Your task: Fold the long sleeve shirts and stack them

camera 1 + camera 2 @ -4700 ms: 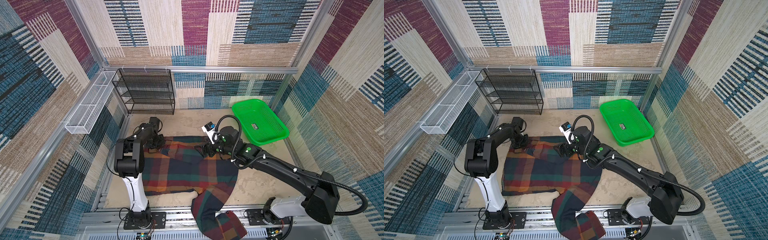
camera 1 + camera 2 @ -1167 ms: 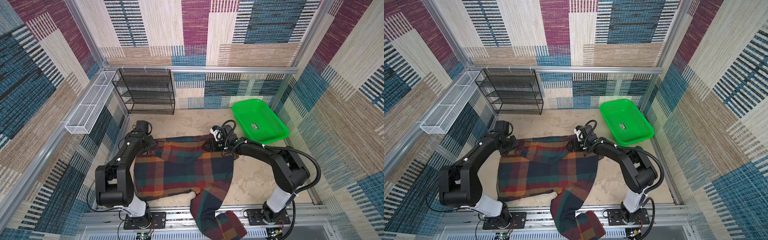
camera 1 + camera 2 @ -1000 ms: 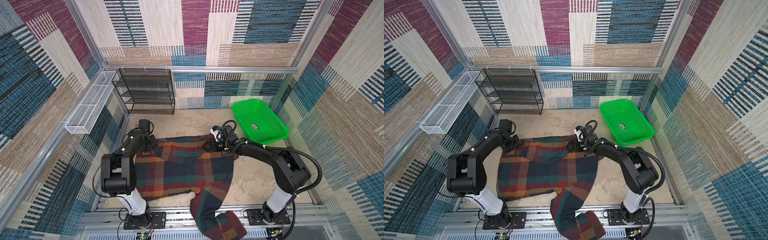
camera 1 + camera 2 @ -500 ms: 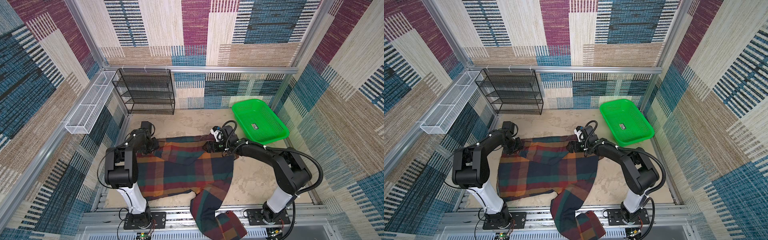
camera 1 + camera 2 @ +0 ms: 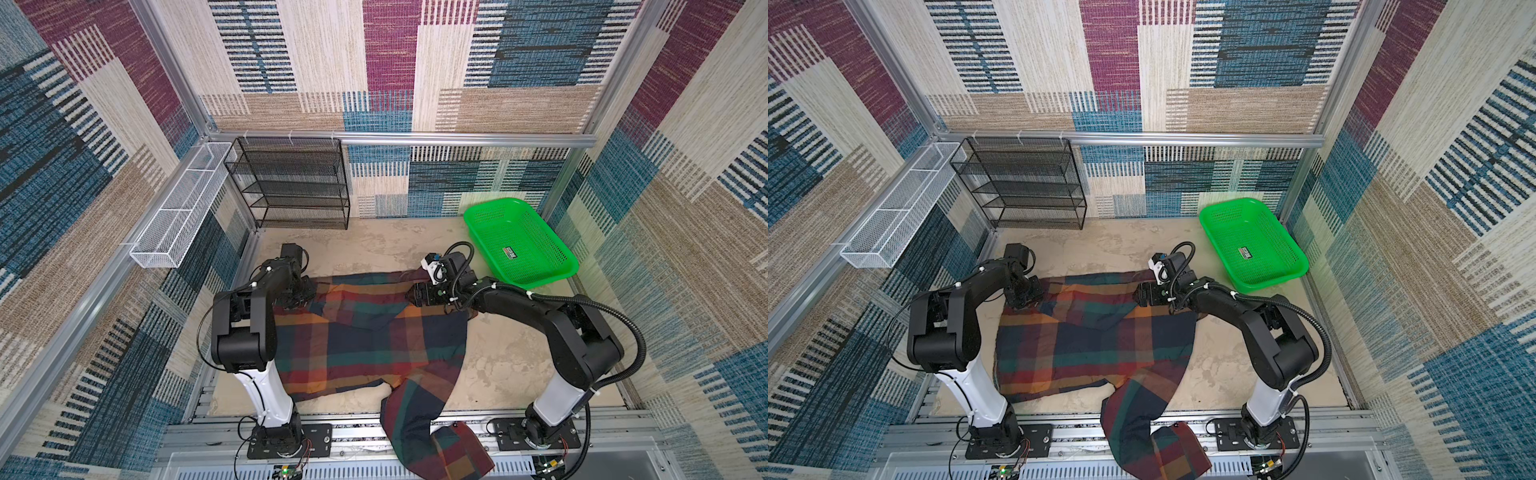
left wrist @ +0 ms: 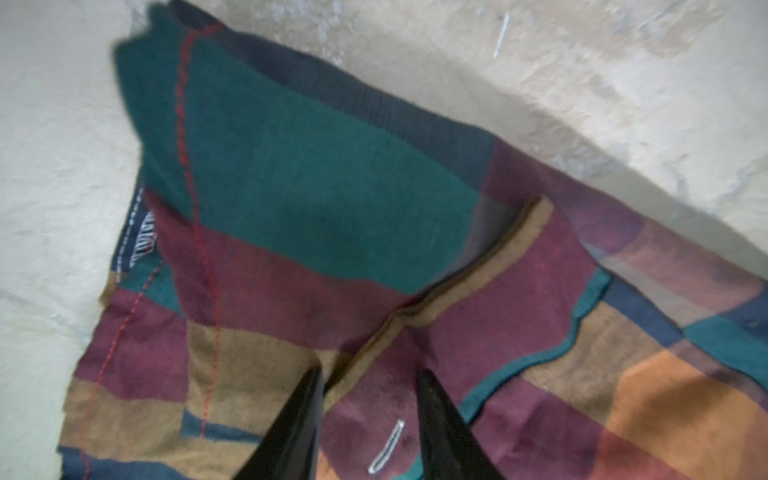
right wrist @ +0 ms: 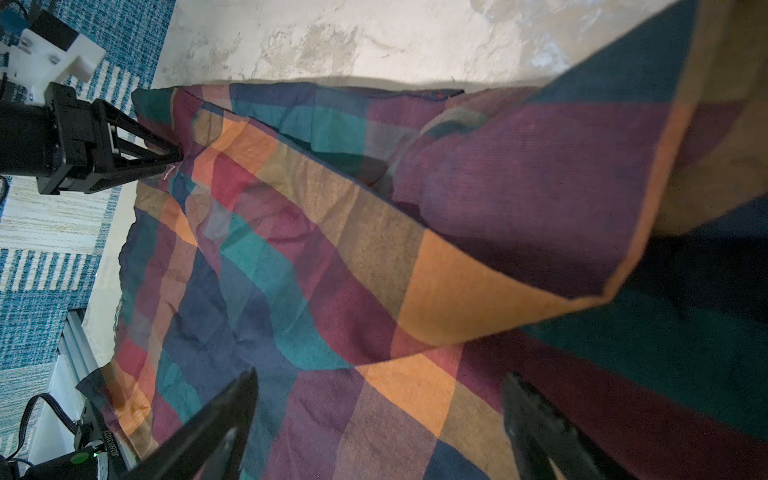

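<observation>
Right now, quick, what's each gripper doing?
Left gripper: part closed astride a fold of the plaid shirt; grip cannot be told.
Right gripper: open, holding nothing, over the plaid shirt.

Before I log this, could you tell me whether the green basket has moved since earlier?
No. The green basket sits where it was, its far corner beside the back right frame post.

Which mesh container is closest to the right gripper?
The green basket, just beside the right gripper; the black shelf and white wire basket are far left.
</observation>
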`<state>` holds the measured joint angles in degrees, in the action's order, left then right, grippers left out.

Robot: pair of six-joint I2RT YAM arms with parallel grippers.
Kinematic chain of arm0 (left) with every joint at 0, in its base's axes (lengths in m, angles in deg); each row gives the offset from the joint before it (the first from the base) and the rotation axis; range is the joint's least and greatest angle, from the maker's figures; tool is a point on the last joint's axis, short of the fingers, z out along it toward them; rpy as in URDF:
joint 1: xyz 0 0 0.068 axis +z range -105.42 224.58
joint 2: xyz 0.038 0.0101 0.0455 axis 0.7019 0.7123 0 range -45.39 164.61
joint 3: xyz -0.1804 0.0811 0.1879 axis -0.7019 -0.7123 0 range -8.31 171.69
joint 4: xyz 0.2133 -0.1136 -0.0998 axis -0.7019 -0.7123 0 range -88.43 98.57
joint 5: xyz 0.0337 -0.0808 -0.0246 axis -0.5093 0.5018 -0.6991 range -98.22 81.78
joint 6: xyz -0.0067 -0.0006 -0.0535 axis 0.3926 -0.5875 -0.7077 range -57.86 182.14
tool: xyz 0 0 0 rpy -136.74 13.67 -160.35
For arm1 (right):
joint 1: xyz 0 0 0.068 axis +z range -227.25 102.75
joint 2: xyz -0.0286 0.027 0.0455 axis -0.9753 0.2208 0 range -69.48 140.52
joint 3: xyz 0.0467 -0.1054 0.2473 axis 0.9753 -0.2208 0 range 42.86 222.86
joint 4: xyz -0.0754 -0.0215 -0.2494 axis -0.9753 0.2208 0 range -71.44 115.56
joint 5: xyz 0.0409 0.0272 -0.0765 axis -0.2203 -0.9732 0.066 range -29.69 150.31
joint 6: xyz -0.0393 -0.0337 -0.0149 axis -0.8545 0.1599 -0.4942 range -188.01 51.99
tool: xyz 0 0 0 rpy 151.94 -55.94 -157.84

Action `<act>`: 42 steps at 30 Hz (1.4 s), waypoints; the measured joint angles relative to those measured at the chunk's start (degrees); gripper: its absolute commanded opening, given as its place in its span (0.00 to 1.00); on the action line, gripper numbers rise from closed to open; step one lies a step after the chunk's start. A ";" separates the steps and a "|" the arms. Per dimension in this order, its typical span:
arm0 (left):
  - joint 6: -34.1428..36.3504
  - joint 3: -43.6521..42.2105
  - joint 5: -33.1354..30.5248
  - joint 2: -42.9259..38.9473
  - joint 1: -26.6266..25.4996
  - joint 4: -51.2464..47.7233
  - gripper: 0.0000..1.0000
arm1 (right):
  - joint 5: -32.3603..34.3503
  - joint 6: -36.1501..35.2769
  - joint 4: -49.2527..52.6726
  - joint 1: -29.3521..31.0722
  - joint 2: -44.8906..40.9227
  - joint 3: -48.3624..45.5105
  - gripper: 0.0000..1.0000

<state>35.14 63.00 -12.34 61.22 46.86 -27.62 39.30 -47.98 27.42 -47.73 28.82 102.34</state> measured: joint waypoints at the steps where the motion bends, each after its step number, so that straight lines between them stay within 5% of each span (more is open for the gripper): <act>1: 0.00 0.13 0.00 0.04 0.00 -0.09 0.31 | 0.00 0.00 0.00 0.00 -0.02 0.00 0.93; 14: 0.48 0.81 0.96 -0.42 0.33 -0.31 0.00 | -0.02 0.00 0.00 0.00 -0.31 -0.04 0.93; 22: 1.14 -0.76 0.94 -7.34 0.59 0.59 0.00 | 0.04 0.00 0.02 0.00 -0.70 -0.04 0.93; 34: -1.57 -18.88 -8.41 -33.79 0.59 13.73 0.00 | 2.16 1.75 0.59 -0.72 -0.68 6.64 0.90; 42: -1.90 -20.52 -12.02 -35.34 0.63 17.77 0.00 | 2.08 3.06 1.84 -2.73 3.87 15.72 0.88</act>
<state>33.24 42.48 -24.36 25.88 47.50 -9.85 41.37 -44.92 29.26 -50.46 32.69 118.06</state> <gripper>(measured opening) 0.063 0.881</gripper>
